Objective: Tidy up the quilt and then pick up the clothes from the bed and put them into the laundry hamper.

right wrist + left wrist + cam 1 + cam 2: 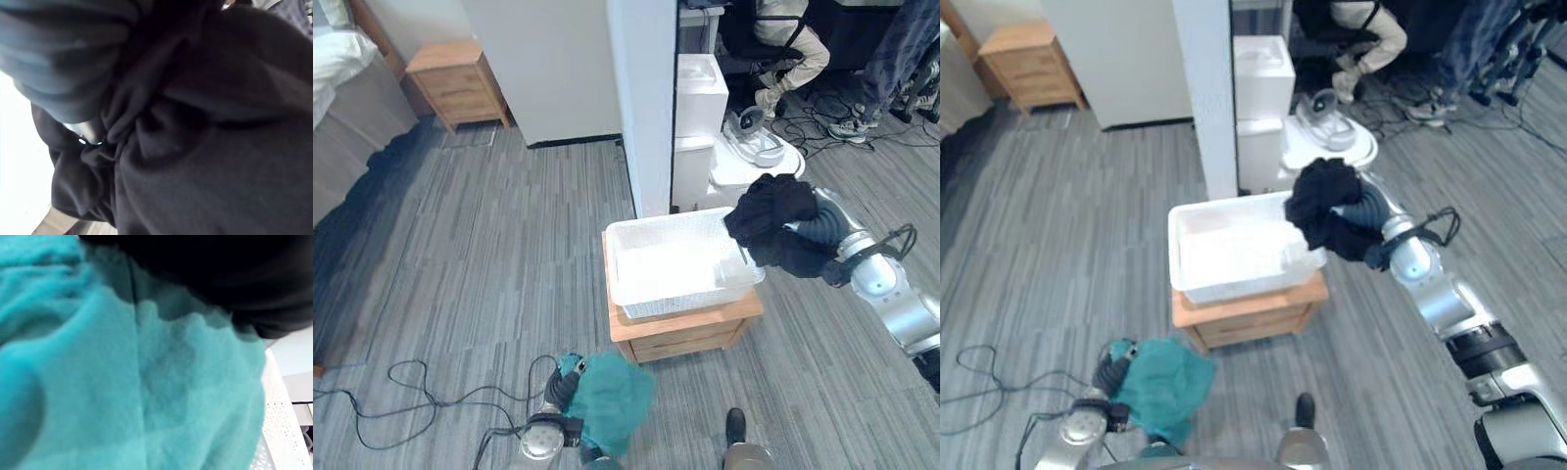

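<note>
— What is seen nearest?
— A teal garment [612,397] is bunched over the left robot hand [558,384], low over the grey floor [460,284]; its fingers are closed.

— And beyond that?
— A white hamper [677,262] is set on a low wooden cabinet [690,333], covering most of its top. A black garment [778,227] is carried at the hamper's right rim by the right robot hand [1368,208]; its fingers are buried in the cloth, gripping it.

— Farthest?
— A wooden nightstand [460,80] and a seated person [783,49] are visible.
</note>
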Motion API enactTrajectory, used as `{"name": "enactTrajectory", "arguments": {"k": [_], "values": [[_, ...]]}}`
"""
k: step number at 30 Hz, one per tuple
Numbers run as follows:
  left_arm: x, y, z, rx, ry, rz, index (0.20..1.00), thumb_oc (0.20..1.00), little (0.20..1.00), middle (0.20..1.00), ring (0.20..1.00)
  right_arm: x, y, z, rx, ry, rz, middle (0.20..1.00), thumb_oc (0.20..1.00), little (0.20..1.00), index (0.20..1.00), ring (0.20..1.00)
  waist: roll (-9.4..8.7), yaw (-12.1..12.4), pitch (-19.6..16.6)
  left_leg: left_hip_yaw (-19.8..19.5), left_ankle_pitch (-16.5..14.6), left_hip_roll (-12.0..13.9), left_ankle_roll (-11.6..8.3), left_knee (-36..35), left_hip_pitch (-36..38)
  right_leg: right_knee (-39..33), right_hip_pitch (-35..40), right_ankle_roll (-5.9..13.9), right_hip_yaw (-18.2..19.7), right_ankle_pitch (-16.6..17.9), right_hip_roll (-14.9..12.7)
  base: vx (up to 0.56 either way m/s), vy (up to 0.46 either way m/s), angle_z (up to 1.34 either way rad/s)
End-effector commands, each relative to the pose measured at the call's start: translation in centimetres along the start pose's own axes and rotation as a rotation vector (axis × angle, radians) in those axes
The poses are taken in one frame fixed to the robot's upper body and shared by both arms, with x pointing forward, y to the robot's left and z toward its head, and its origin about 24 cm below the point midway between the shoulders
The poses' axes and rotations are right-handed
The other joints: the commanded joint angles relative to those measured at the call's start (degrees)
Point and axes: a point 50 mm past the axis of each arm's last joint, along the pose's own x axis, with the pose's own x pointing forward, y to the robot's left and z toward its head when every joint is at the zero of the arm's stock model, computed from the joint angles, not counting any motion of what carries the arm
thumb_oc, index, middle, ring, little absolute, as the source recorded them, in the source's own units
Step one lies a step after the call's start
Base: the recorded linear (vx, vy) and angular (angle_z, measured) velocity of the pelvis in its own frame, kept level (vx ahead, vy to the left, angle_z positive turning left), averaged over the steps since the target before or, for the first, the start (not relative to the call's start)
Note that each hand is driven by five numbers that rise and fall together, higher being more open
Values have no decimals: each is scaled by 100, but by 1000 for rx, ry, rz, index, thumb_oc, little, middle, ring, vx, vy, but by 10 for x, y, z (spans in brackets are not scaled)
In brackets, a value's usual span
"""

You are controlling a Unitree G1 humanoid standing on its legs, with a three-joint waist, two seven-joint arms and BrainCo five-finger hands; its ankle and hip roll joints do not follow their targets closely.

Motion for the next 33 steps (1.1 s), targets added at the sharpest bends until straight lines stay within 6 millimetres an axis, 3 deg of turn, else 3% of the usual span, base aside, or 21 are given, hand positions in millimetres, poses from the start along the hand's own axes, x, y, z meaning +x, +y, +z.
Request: {"name": "enactTrajectory", "arguments": {"k": [1, 6, 8, 9, 10, 11, 12, 15, 16, 17, 19, 25, 28, 30, 31, 33], "values": [[6, 17, 25, 24, -124, 28, 200, 200, 200, 200, 200, 33, -31, 51, -5, -216, -109, 200, 200, 200, 200, 200, -87, 319, 107, -56, -328, 76, -123, -11, 26, 8, -42, 452, -213, -501, -502, -67, -17, 31], [7, 18, 41, -29, -194, 29, 200, 200, 200, 200, 200, 55, -8, 47, 17, -143, -38, 200, 200, 200, 200, 200, 191, 475, 386, -196, -179, 81, -167, -11, -384, 8, -377, 442, -278, -449, -512, -114, 3, 24], [5, 18, 58, -50, -271, 13, 200, 200, 200, 200, 200, 63, 1, 41, 2, -90, -20, 200, 200, 200, 200, 200, 338, 545, 478, -244, -112, 100, -190, -11, -560, 8, -525, 440, -306, -428, -507, -108, 35, 28], [2, 17, 80, -72, -376, -8, 200, 200, 200, 200, 200, 69, 3, 33, -34, -35, -21, 200, 200, 200, 200, 200, 455, 620, 531, -277, -67, 97, -210, -11, -682, 8, -613, 452, -320, -426, -521, -147, 43, 14], [0, 17, 94, -80, -440, -20, 200, 200, 200, 200, 200, 75, 2, 30, -53, -11, -29, 200, 200, 200, 200, 200, 526, 646, 560, -302, -41, 103, -221, -11, -773, 8, -699, 444, -320, -409, -513, -104, 28, 10], [0, 18, 94, -81, -440, -20, 200, 200, 200, 200, 200, 75, 2, 30, -53, -12, -29, 200, 200, 200, 200, 200, 527, 641, 557, -304, -40, 104, -221, -11, -779, 8, -704, 443, -321, -408, -512, -98, 32, 9], [-2, 16, 111, -101, -516, -34, 200, 200, 200, 200, 200, 82, -7, 22, -88, 47, -58, 200, 200, 200, 200, 200, 620, 697, 605, -328, 12, 102, -238, -11, -875, 8, -790, 447, -319, -393, -519, -58, 26, 14], [-5, 15, 129, -116, -597, -52, 200, 200, 200, 200, 200, 89, -19, 17, -137, 87, -83, 200, 200, 200, 200, 200, 716, 736, 654, -341, 59, 106, -256, -11, -986, 8, -896, 450, -306, -376, -523, -76, 44, 13], [-6, 11, 142, -119, -652, -77, 200, 200, 200, 200, 200, 91, -28, 8, -175, 137, -103, 536, 536, 536, 536, 536, 766, 759, 662, -340, 64, 111, -280, -11, -1031, 8, -937, 469, -312, -387, -534, -65, 39, 1], [-6, 11, 143, -119, -654, -76, 200, 200, 200, 200, 200, 92, -28, 9, -176, 136, -104, 1000, 1000, 1000, 1000, 1000, 769, 759, 665, -340, 92, 114, -272, -11, -1054, 8, -961, 458, -308, -361, -529, -44, 48, -4], [-7, 10, 155, -104, -705, -85, 200, 200, 200, 200, 200, 93, -39, 8, -277, 142, -122, 1000, 1000, 1000, 1000, 1000, 783, 728, 644, -314, 92, 128, -288, -11, -1047, 8, -963, 467, -311, -371, -519, -20, 28, 0], [-12, 7, 175, -4, -796, -101, 200, 200, 200, 200, 200, 88, -28, 7, -491, 105, -93, 1000, 1000, 1000, 1000, 1000, 693, 559, 509, -213, 3, 133, -275, -11, -747, 8, -744, 453, -265, -423, -490, 30, 10, -2], [-20, 11, 199, 83, -910, -78, 200, 200, 200, 200, 200, 67, -3, 1, -594, 38, -35, 1000, 1000, 1000, 1000, 1000, 502, 298, 322, -122, -155, 125, -248, -11, -371, 8, -490, 445, -210, -473, -487, 113, -10, -15], [-27, 18, 218, 59, -993, -38, 200, 200, 200, 200, 200, 40, 9, -9, -554, 27, -30, 1000, 1000, 1000, 1000, 1000, 391, 15, 184, -20, -300, 107, -229, -11, -91, 8, -313, 465, -145, -526, -485, 99, 2, -29], [-27, 18, 218, 62, -992, -42, 200, 200, 200, 200, 200, 39, 9, -10, -552, 31, -30, 1000, 1000, 1000, 1000, 1000, 376, 42, 181, -14, -267, 105, -220, -11, -102, 8, -330, 452, -134, -495, -485, 78, 10, -15], [-35, 26, 239, 27, -1076, -5, 200, 200, 200, 200, 200, 18, 16, -22, -476, 76, -54, 1000, 1000, 1000, 1000, 1000, 327, -175, 91, 45, -371, 87, -212, -11, 57, 8, -246, 471, -82, -527, -483, 46, -1, -18]]}}
